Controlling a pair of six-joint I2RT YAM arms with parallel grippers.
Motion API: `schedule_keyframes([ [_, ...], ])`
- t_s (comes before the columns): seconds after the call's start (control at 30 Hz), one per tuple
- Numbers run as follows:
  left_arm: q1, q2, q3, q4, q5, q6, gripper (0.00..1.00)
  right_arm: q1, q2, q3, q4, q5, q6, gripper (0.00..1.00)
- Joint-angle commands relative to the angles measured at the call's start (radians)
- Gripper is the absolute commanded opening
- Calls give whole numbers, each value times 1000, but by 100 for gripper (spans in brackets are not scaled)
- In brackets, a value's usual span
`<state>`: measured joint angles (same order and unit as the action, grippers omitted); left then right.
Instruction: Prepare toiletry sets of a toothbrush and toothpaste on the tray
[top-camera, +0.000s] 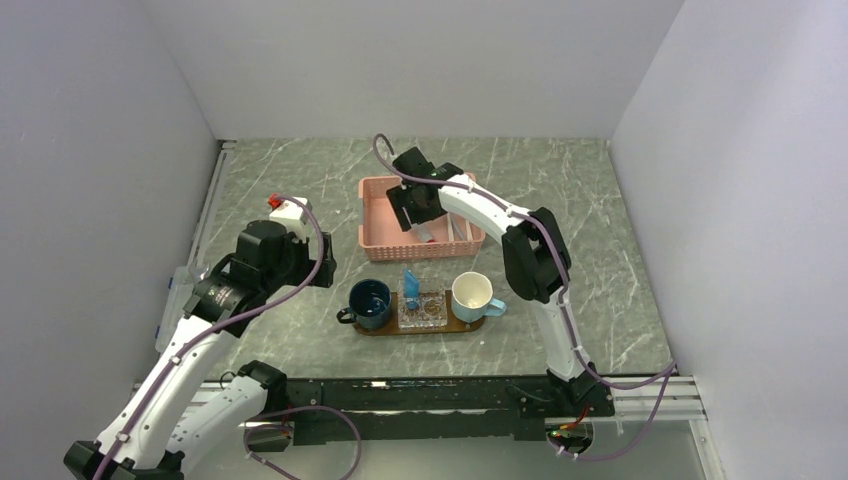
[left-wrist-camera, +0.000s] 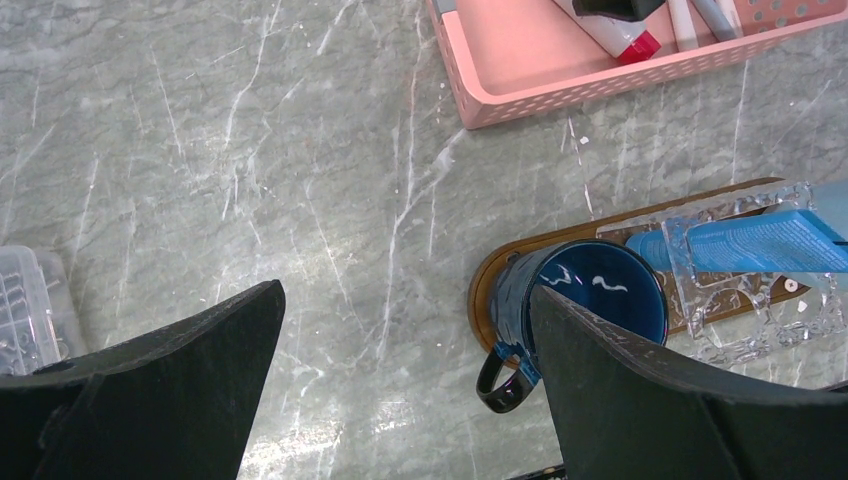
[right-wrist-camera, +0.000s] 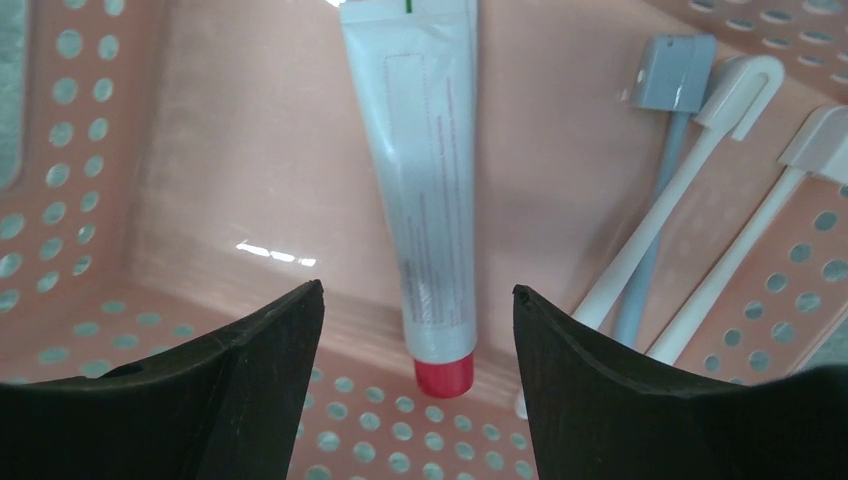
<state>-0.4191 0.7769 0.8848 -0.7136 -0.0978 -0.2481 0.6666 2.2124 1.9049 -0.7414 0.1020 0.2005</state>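
Note:
My right gripper (right-wrist-camera: 418, 289) hangs open inside the pink basket (right-wrist-camera: 250, 200). A white toothpaste tube with a red cap (right-wrist-camera: 420, 150) lies below it, between the fingers and touching neither. Two white toothbrushes (right-wrist-camera: 700, 150) (right-wrist-camera: 760, 230) and a grey-blue one (right-wrist-camera: 672, 75) lie to its right. The dark wooden tray (top-camera: 420, 331) carries a clear dish (top-camera: 422, 310) with a blue toothpaste tube (top-camera: 410, 284) on it. My left gripper (left-wrist-camera: 405, 290) is open and empty above bare table, left of the tray (left-wrist-camera: 480, 290).
A dark blue mug (top-camera: 368, 303) stands on the tray's left end and a light blue mug (top-camera: 472, 296) on its right end. The pink basket (top-camera: 375, 215) sits behind the tray. A clear plastic container (left-wrist-camera: 30, 310) lies at the table's left edge.

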Motion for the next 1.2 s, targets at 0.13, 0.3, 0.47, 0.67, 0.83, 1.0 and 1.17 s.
schedule_keyframes([
  [0.13,4,8,1,43,11,15,99,-28,53,60,44,-17,-50,76],
  [0.3,5,15,1,44,13,15,99,-32,87,64,39,-44,-59,77],
  [0.47,5,17,2,45,10,16,99,-32,97,37,52,-70,-58,76],
  [0.67,6,18,1,44,9,16,99,-31,104,20,49,-75,-64,65],
  [0.83,5,21,2,44,12,16,99,-32,98,9,53,-78,-62,51],
  [1.0,5,19,3,44,10,15,99,-32,76,5,56,-82,-52,36],
  [1.17,5,15,3,45,14,16,100,-32,26,-6,64,-75,-48,32],
])
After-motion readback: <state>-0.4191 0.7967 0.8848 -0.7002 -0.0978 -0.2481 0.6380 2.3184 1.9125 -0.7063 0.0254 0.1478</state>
